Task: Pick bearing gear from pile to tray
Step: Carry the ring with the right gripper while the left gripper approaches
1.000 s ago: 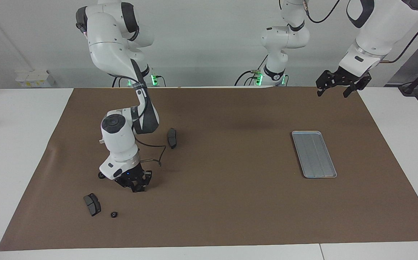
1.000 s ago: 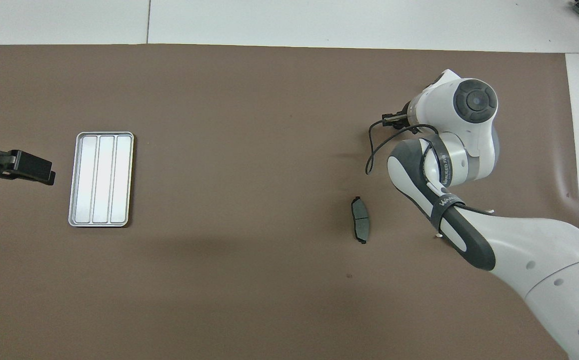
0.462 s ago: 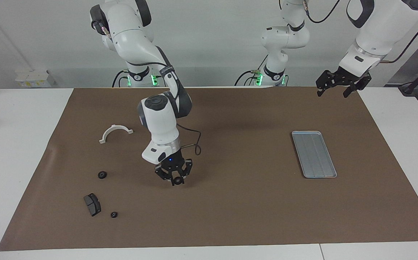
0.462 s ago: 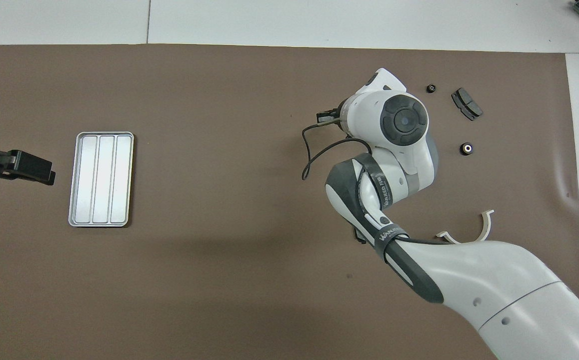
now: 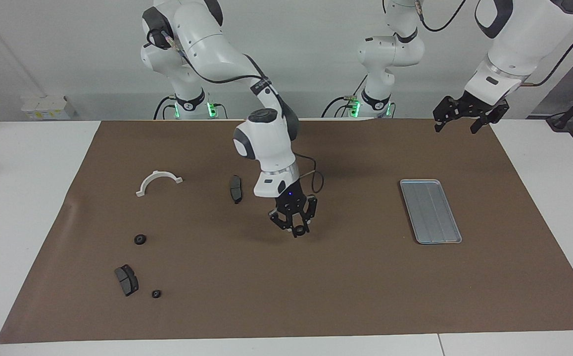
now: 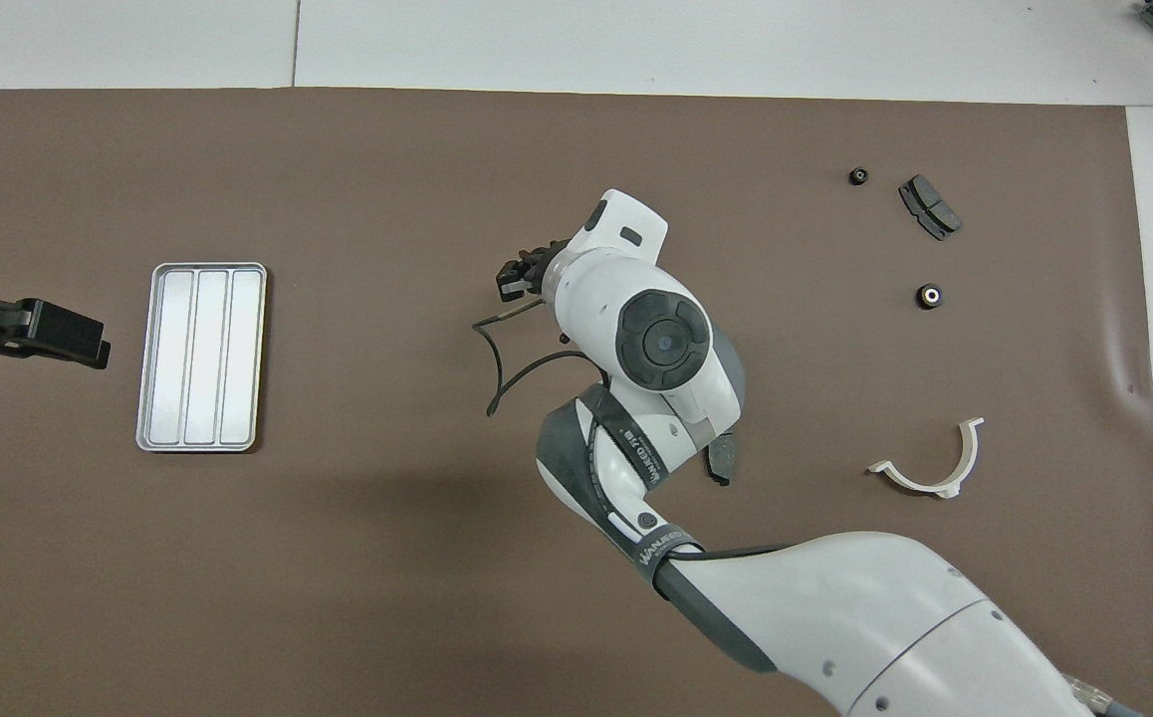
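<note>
Brown-matted worktop [image 5: 346, 296]: right end effector [image 5: 297, 228], clamped on a gear [image 5: 298, 230], has travelled mid-worktop toward tray [image 5: 430, 211]; left end effector [image 5: 469, 117] waits wide open.

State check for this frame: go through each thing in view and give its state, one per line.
right gripper: raised over the mat's middle, shut on a gear
left gripper: open, empty, waiting in the air
tray: flat on the mat, empty
two loose gears: lying on the mat, apart
two brake pads: lying untouched
white half-ring bracket: lying on the mat
</note>
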